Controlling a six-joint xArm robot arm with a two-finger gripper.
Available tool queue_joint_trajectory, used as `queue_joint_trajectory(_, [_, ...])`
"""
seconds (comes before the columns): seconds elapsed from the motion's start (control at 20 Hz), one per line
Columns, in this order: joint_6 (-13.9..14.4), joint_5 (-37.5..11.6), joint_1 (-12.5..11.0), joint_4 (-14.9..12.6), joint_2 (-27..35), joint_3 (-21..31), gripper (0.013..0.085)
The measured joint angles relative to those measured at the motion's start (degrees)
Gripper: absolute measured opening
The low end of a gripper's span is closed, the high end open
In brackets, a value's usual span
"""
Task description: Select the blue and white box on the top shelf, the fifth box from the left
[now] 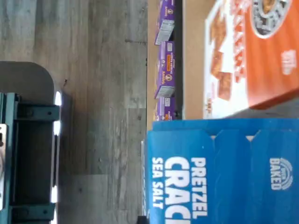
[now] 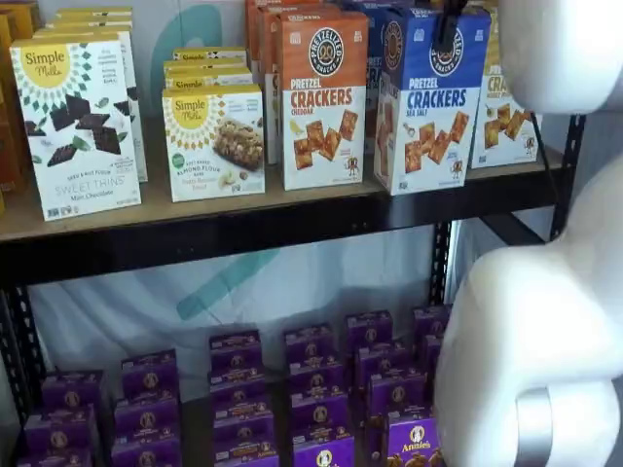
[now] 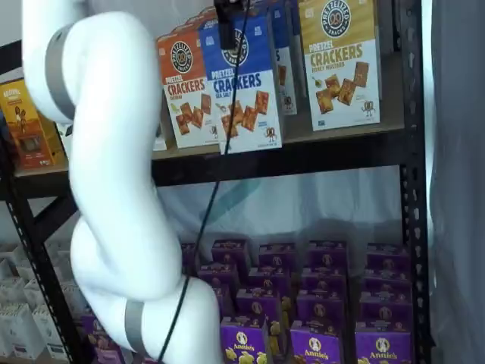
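The blue and white box (image 2: 433, 102) stands at the front edge of the top shelf (image 2: 243, 229), between an orange-topped cheddar box (image 2: 324, 97) and a yellow-topped box (image 2: 506, 107). It shows in both shelf views (image 3: 244, 87). My gripper (image 2: 450, 29) comes down from above with its black fingers (image 3: 226, 19) closed on the box's top edge, one finger over the front face. In the wrist view the box's blue top and front (image 1: 219, 172) fill the near side, with "PRETZEL CRACKERS SEA SALT" readable.
The orange box (image 1: 252, 56) stands close beside the blue one. Simple Mills boxes (image 2: 214, 141) stand further left. Several purple boxes (image 2: 321, 389) fill the lower shelf. My white arm (image 3: 114, 189) and its cable (image 3: 220, 167) hang in front of the shelves.
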Motion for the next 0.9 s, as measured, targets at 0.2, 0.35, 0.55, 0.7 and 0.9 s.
queue_joint_trajectory(0.2, [0.18,0.11,0.52,-0.80,-4.90,4.81,0.0650])
queue_joint_trajectory(0.35, [0.08,0.16,0.64,-1.36,-7.86,7.84,0.0650])
queue_joint_trajectory(0.55, [-0.45,0.35,0.36,-1.97,-10.71,10.92,0.0650])
queue_joint_trajectory(0.7, [-1.04,0.20,-0.09,-2.26,-12.59,13.12,0.0650])
queue_joint_trajectory(0.9, [-1.64,0.20,-0.71,-2.14,-14.26,15.12,0.0650])
